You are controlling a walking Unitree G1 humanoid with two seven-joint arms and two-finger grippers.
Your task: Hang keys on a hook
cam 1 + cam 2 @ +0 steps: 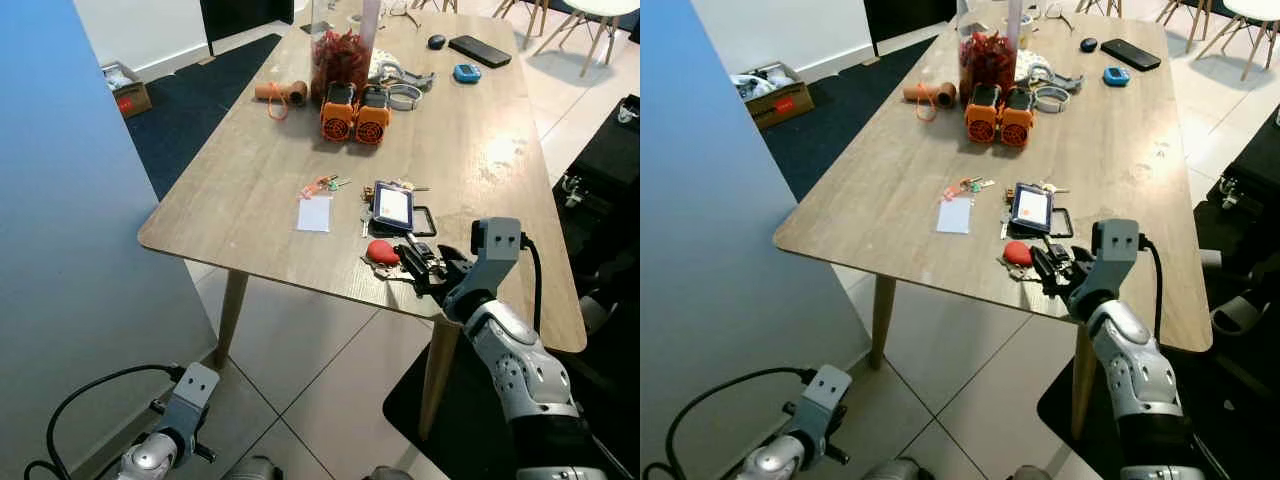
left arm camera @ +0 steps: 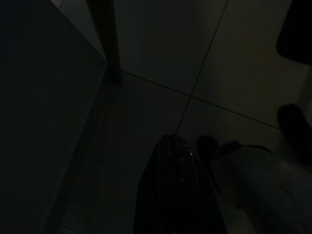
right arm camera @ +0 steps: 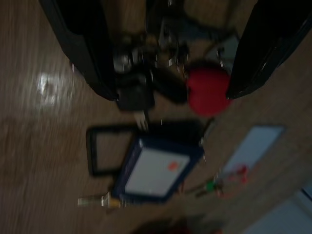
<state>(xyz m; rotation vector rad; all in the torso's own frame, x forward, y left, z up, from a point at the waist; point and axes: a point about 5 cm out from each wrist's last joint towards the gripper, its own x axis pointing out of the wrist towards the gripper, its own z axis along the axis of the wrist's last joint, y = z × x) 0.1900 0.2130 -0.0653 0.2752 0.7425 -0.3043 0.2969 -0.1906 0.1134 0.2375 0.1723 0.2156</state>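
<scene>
Wooden table [image 1: 250, 190], orange fans [image 1: 354, 112] beyond keys [image 1: 385, 254]

No text, label, brand or number can be read anywhere. The dark-framed card [image 1: 1032, 209] on the surface [image 1: 1120, 180] carries a small orange mark, too blurred to read in the right wrist view. The white card [image 1: 954, 215] just beside it looks blank, and the box [image 1: 776, 95] beyond the surface shows a red patch without legible letters.

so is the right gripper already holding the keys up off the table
No, the right gripper is open, fingers either side of the keys with the red fob, which lie on the table.
</scene>
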